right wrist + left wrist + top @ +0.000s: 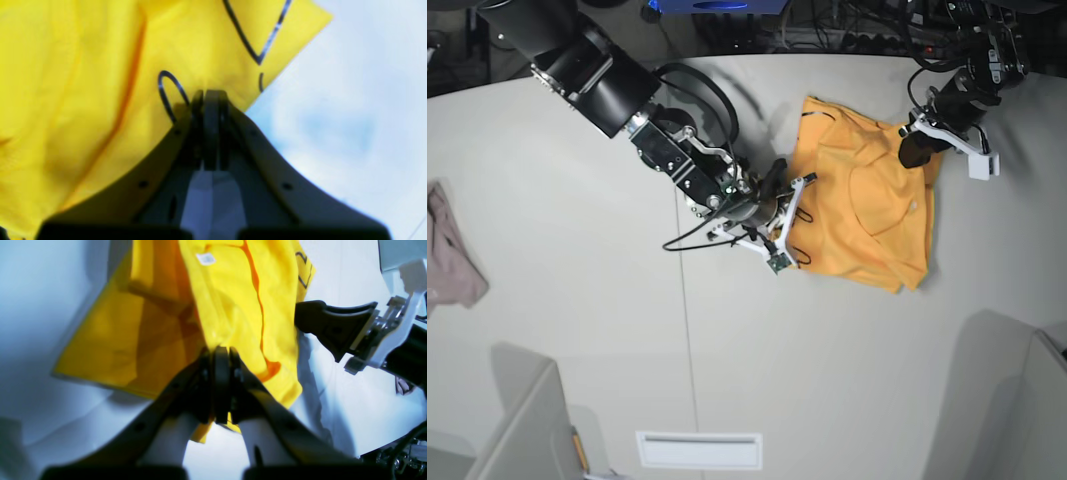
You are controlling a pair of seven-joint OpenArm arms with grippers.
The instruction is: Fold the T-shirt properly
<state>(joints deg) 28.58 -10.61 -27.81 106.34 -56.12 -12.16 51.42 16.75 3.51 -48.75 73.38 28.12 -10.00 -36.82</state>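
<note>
Two grippers have hold of the T-shirt at once, one on each side of it. The shirt lies bunched on the pale table, toward its far right part in the base view, an orange-yellow heap with folds running through it. The right gripper comes in from the shirt's near-left edge, its jaws pressed fully together on a pinch of fabric; in its own wrist view the closed black fingertips bite the cloth just beside a loop of the black line print, and more of that print, an angular stroke, shows further up the shirt. The print is a drawn line only; no word of it can be read. The left gripper sits at the shirt's far edge by the collar side, likewise clamped tight on a gathered ridge of cloth, as its wrist view shows at the fingertips. A small white label is sewn inside the shirt; whatever is written on it is too blurred to make out. Well apart from all this, at the table's left edge, lies a small pinkish-mauve cloth, untouched by either arm.
</note>
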